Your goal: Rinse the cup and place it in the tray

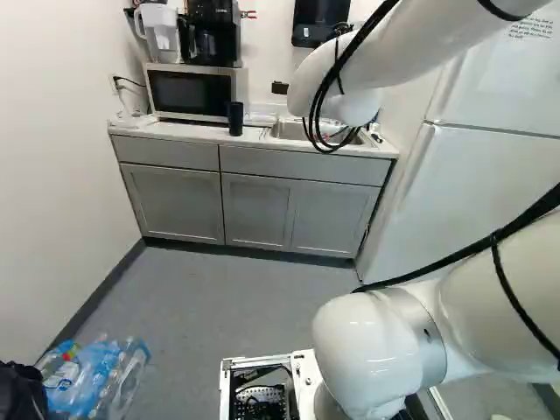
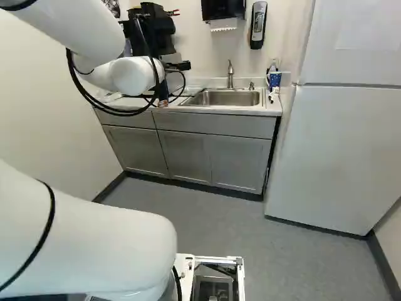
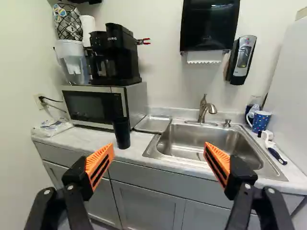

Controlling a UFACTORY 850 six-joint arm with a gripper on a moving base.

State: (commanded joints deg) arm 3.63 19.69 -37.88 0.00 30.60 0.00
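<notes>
A black cup (image 3: 122,135) stands beside the tray (image 3: 153,124).

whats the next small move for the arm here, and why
Probably shift the gripper sideways toward the microwave, to centre it on the black cup before moving in. The cup stands upright on the counter, ahead of one orange finger rather than midway between the two, and the gripper is open and holds nothing.
</notes>
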